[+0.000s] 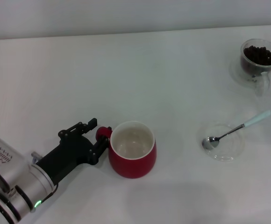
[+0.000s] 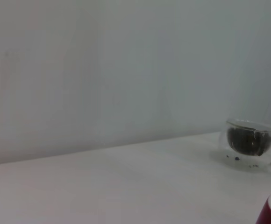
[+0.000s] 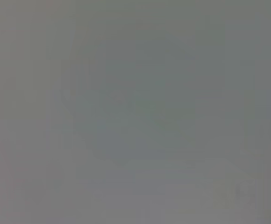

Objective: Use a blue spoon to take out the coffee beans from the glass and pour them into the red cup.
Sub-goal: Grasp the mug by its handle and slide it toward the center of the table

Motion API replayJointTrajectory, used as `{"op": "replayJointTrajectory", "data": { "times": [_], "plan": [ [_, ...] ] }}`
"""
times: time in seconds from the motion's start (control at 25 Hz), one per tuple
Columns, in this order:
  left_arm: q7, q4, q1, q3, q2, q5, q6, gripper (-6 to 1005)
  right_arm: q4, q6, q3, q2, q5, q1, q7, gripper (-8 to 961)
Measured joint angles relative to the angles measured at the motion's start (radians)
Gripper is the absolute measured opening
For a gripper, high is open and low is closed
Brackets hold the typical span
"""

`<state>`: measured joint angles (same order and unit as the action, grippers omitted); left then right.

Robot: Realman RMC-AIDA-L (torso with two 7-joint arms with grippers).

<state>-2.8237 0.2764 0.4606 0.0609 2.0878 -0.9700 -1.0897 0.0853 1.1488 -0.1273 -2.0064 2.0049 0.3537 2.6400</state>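
We see the blue spoon (image 1: 238,127) lying with its bowl in a shallow clear dish (image 1: 224,142), well off to the right of our left end effector (image 1: 99,136). The glass (image 1: 260,58) of coffee beans (image 1: 260,54) stands beyond the dish, farther still from the end effector. The red cup (image 1: 132,149) sits on the white tabletop (image 1: 135,74), its handle between the partly open fingers of our left end effector. Our right end effector is out of sight.

Glossy red cup (image 1: 132,150); clear glass (image 1: 259,59); shiny metal blue spoon (image 1: 235,130).
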Motion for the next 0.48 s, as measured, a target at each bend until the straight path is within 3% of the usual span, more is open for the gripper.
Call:
{"op": "replayJointTrajectory", "data": {
  "times": [0.48],
  "plan": [
    [0.002, 0.01, 0.016, 0.0, 0.0, 0.001, 0.011, 443, -0.004, 0.009, 0.0, 0.0, 0.0, 0.0, 0.0, 865]
  ]
}}
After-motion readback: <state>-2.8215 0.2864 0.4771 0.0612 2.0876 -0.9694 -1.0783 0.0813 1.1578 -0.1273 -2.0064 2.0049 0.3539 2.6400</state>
